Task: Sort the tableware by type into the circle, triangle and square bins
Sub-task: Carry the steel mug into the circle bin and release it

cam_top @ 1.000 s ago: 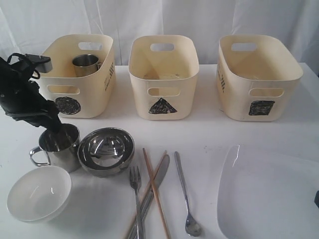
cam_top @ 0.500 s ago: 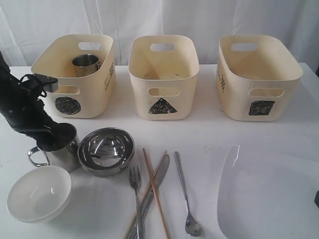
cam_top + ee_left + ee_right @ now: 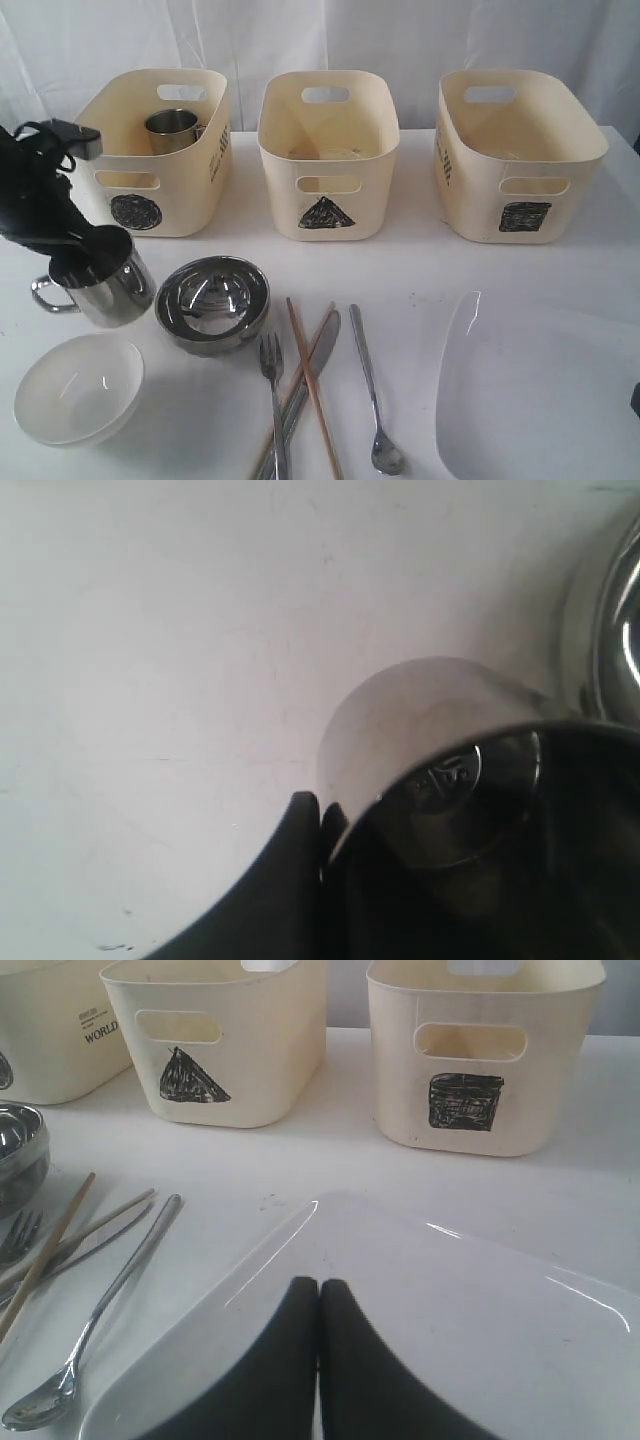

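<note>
**A:** What has just changed for us?

**B:** Our left end effector (image 3: 92,250) is now clamped on the rim of the steel handled mug (image 3: 100,292). One finger (image 3: 298,855) presses the outside of the wall, and the other seems to sit inside, in the dark. A second ago those jaws stood apart over the mug

**A:** And the mug itself?

**B:** It is tilted and looks to be just off the desk (image 3: 420,270), with its handle toward the left of the exterior view. Earlier it stood upright, touching the shiny steel bowl (image 3: 212,300). Now we see a gap between them, and the bowl has not moved

**A:** What does that mean for the sorting?

**B:** We judge the grasp made and the carry beginning. The circle bin (image 3: 190,190) stands near, just behind the mug, and already holds a second steel mug (image 3: 172,130), so we expect this one belongs there too

**A:** Does anything else differ?

**B:** No, the small white bowl (image 3: 78,388), the steel fork (image 3: 273,385) and the long spoon (image 3: 372,385) lie where they were. Our right end effector (image 3: 320,1305) has its fingers together, gripping nothing, held well up beside the large white plate (image 3: 480,1300)
</note>
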Available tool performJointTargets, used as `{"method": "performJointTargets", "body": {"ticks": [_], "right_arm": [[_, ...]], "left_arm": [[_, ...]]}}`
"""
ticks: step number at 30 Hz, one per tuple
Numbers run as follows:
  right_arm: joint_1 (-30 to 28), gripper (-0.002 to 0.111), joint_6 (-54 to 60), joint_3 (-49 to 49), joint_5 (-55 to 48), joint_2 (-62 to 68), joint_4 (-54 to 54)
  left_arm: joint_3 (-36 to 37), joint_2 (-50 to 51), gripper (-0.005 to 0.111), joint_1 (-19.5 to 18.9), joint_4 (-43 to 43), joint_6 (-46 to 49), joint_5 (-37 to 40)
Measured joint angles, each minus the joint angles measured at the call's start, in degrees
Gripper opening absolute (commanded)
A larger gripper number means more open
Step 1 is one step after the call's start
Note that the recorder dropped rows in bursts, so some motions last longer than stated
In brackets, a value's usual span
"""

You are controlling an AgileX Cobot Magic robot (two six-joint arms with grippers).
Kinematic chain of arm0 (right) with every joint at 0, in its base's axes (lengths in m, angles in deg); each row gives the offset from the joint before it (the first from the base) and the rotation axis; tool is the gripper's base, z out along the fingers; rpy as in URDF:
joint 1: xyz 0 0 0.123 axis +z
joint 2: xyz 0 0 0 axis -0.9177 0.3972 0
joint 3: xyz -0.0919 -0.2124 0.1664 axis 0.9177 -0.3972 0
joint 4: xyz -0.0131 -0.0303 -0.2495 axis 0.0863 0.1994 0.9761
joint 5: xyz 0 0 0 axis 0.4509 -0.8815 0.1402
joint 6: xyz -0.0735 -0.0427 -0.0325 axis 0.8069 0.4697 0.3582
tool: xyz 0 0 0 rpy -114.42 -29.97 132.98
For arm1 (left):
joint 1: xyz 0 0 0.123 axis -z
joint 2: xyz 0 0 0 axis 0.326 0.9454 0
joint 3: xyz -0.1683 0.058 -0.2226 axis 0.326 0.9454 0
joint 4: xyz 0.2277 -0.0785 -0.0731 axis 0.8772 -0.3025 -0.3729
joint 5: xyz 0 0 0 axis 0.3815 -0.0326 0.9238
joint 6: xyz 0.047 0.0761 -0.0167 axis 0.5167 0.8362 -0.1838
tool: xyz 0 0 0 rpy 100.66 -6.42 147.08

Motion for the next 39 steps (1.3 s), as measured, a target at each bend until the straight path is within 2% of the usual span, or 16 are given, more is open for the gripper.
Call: {"method": "performJointTargets", "body": {"ticks": [7, 12, 14, 18, 22, 24, 27, 33, 36, 39], "right_arm": [[0.00, 0.000, 0.00, 0.00, 0.00, 0.00, 0.00], [0.00, 0.000, 0.00, 0.00, 0.00, 0.00, 0.00], [0.00, 0.000, 0.00, 0.00, 0.00, 0.00, 0.00], [0.00, 0.000, 0.00, 0.00, 0.00, 0.00, 0.00], [0.00, 0.000, 0.00, 0.00, 0.00, 0.00, 0.00], [0.00, 0.000, 0.00, 0.00, 0.00, 0.00, 0.00], [0.00, 0.000, 0.00, 0.00, 0.00, 0.00, 0.00], [0.00, 0.000, 0.00, 0.00, 0.00, 0.00, 0.00], [0.00, 0.000, 0.00, 0.00, 0.00, 0.00, 0.00], [0.00, 0.000, 0.00, 0.00, 0.00, 0.00, 0.00]], "left_arm": [[0.00, -12.79, 0.000, 0.00, 0.60, 0.00, 0.39], [0.00, -19.73, 0.000, 0.00, 1.67, 0.00, -8.19], [0.00, -20.52, 0.000, 0.00, 1.72, 0.00, -15.71], [0.00, -18.86, 0.000, 0.00, -0.70, 0.00, -35.54], [0.00, -12.43, 0.000, 0.00, -1.66, 0.00, -57.01], [0.00, -8.06, 0.000, 0.00, 0.20, -0.74, -64.52], [0.00, -2.61, 0.000, 0.00, 6.71, -5.32, -68.21], [0.00, 4.77, 0.001, 0.00, 24.73, -11.91, -68.96], [0.00, 6.08, 0.015, 0.10, 28.02, -12.60, -69.39], [-0.21, 6.32, 0.037, 0.10, 28.99, -12.95, -70.19]]}}
